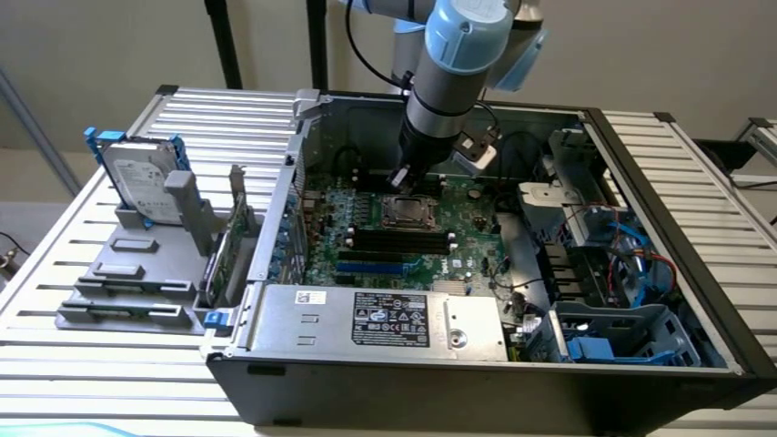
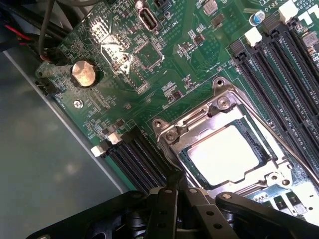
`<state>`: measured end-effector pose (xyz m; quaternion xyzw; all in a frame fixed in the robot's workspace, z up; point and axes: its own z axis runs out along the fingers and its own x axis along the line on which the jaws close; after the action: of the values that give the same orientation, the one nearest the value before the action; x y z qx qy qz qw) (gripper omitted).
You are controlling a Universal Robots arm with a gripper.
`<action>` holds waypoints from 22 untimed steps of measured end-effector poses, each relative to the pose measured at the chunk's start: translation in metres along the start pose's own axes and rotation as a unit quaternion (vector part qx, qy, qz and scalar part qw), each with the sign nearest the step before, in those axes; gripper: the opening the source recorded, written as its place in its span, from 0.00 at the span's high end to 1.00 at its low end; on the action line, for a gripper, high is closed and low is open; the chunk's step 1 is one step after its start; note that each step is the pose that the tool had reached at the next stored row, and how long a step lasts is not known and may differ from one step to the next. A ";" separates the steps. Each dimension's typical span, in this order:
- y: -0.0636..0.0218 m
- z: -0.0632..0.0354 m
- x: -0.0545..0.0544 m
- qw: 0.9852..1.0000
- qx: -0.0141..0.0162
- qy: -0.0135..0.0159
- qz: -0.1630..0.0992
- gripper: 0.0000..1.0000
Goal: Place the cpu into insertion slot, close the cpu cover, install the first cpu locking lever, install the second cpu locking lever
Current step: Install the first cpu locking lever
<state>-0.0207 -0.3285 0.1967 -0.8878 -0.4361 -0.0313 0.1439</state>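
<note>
One pincer, clenched, empty, at the socket edge. Cpu sits in the slot, cover down over it. Memory slots flank both sides; coin battery and cables nearby.

I see soft, even daylight; glare whitens the cpu, and my gripper sits dark, blurred.

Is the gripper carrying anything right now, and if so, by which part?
Nothing is held. The gripper is shut at the edge of the cpu cover, which lies closed over the cpu in the socket.
</note>
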 end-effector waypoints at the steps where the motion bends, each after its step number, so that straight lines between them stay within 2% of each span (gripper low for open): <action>1: 0.0001 0.0000 0.000 1.000 0.000 0.000 0.000 0.89; 22: 0.0045 0.0014 0.003 1.000 0.001 -0.002 -0.009 0.89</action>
<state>-0.0154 -0.3285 0.1949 -0.8839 -0.4440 -0.0306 0.1441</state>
